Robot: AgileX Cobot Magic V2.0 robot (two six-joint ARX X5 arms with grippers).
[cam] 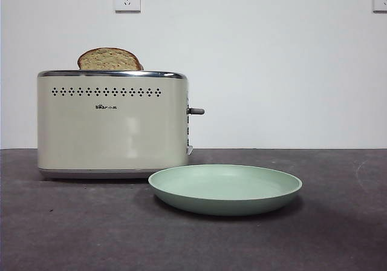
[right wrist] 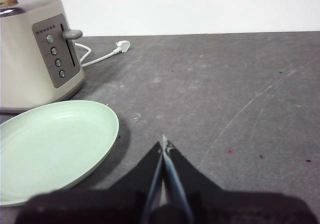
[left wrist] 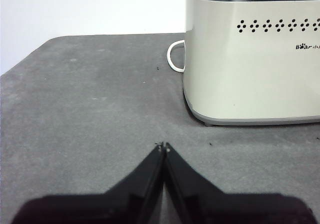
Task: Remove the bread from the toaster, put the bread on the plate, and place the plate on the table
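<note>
The dark grey counter [cam: 338, 235] carries everything, and the cream toaster [cam: 112, 126] serves as the fixed mark for the rest. The pale green plate [cam: 225, 188] lies flat on the counter just beside the toaster's lever end and a little nearer the camera, its rim close to the toaster's base and nothing on it. The bread [cam: 109, 60] stands upright in the toaster's slot, only its domed top showing above the chrome rim. A white power cord [right wrist: 102, 58] trails over the counter behind the toaster. Neither arm shows in the front view. The left gripper [left wrist: 164, 146] sits low over the counter off the toaster's end away from the lever, jaws pressed together and holding nothing; the right gripper [right wrist: 163, 143] sits low on the lever side of the toaster, just past the plate, jaws likewise together and empty. By the look of it the first step, lifting the bread out, has not begun. The next move calls for one arm to rise above the toaster's top, part its jaws across the slice's thin faces, close on the exposed dome and draw straight up, clear of the slot.
</note>
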